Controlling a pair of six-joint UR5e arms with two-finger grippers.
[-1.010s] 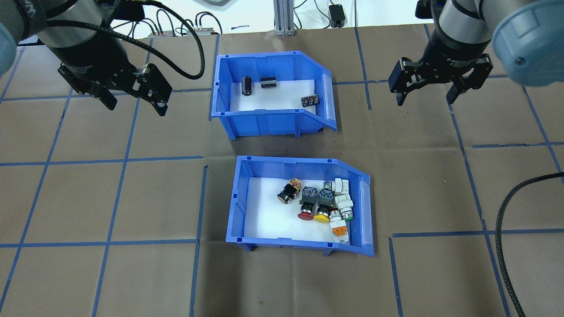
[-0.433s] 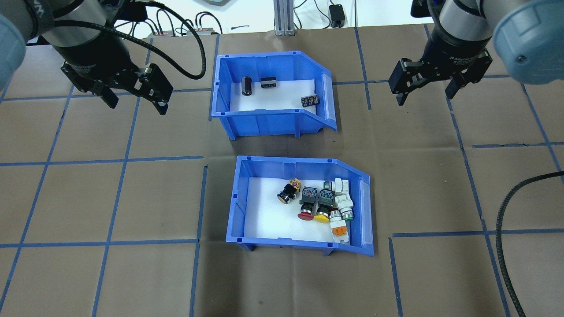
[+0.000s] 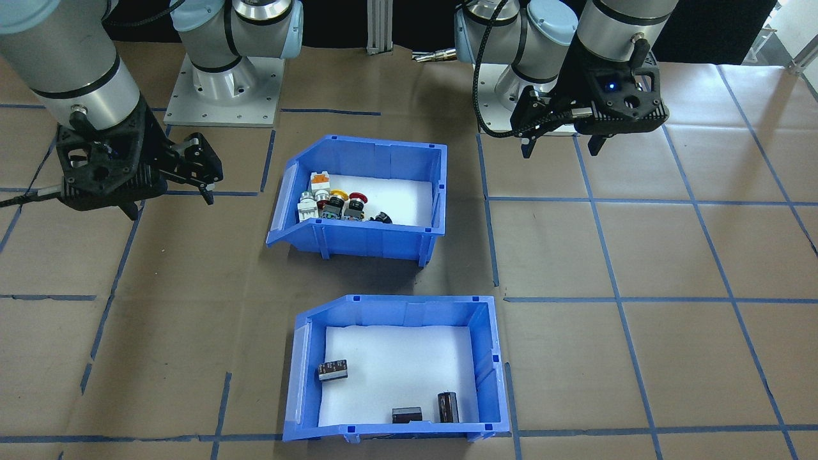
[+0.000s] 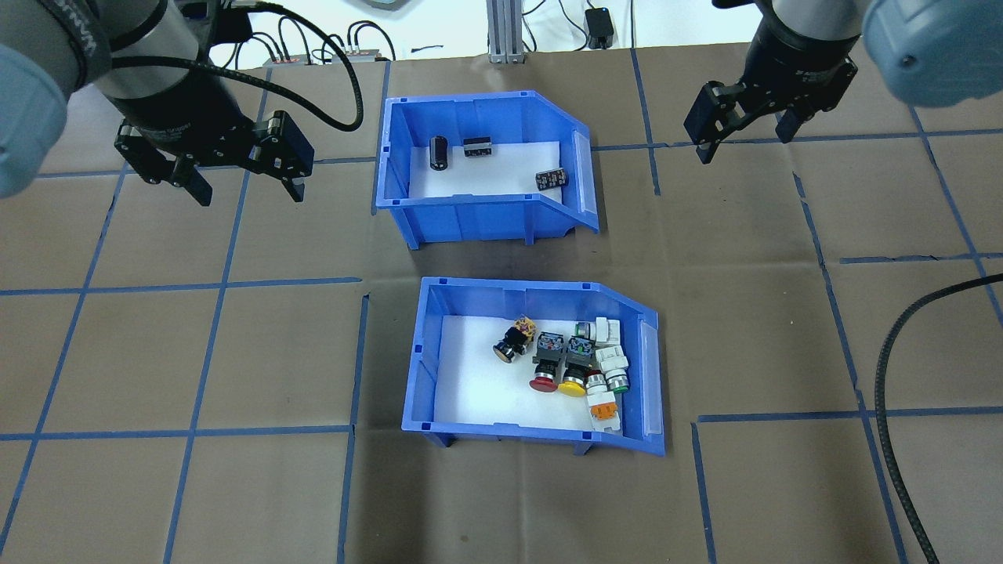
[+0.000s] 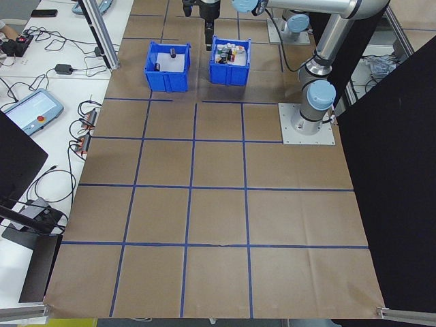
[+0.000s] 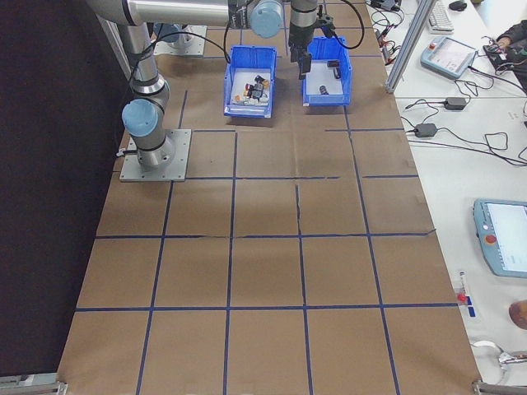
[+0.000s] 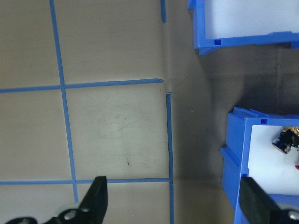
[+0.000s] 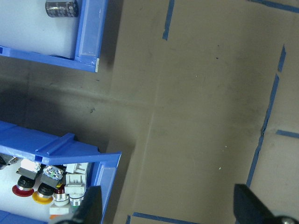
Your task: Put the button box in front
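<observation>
Black end effectors hover, spread.

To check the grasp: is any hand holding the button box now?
No, both the left hand and right hand hang open, away from the button box.

no text I can read anywhere, print on my wrists too small and blurred, bins unlabelled
</observation>
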